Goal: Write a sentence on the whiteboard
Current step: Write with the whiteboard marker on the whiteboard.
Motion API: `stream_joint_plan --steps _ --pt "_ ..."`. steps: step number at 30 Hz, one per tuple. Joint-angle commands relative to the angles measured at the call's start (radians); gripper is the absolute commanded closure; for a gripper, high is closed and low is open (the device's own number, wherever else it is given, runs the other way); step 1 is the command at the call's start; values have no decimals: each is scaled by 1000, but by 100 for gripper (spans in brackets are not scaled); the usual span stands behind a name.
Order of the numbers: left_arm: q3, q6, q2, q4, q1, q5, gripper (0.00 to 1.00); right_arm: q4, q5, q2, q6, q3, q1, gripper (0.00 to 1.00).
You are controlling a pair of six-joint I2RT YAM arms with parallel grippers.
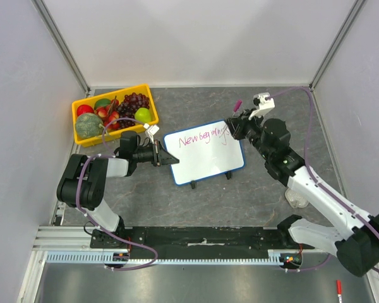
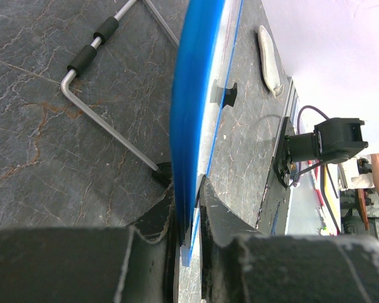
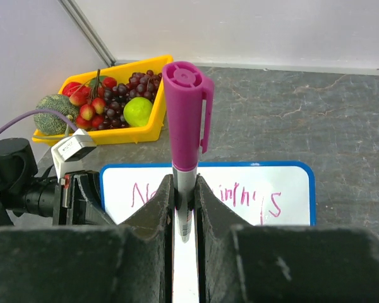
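Observation:
The whiteboard (image 1: 208,161) with its blue frame stands mid-table, tilted back on two black feet. Pink writing (image 1: 203,136) along its top reads "New beginnings". My left gripper (image 1: 171,160) is shut on the board's left edge. In the left wrist view the blue edge (image 2: 191,113) runs between the jaws of the left gripper (image 2: 189,211). My right gripper (image 1: 235,124) hovers at the board's upper right corner, shut on a marker (image 3: 186,120) with a magenta cap pointing up. In the right wrist view the right gripper (image 3: 185,192) hides the middle of the sentence (image 3: 260,199) on the whiteboard (image 3: 297,180).
A yellow tray (image 1: 150,101) of fruit sits at the back left. A crumpled clear object (image 1: 297,199) lies by the right arm. A red marker (image 1: 338,291) lies off the table at the lower right. The board's wire stand (image 2: 98,117) rests behind it.

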Motion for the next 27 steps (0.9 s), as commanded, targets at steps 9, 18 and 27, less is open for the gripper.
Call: stream_joint_plan --steps 9,18,27 --pt "-3 82 -45 -27 -5 -102 85 71 51 -123 19 -159 46 100" --pt "-72 134 -338 -114 -2 -351 37 34 8 -158 44 -142 46 100" --pt "-59 257 -898 -415 -227 -961 26 54 -89 -149 88 -127 46 100"
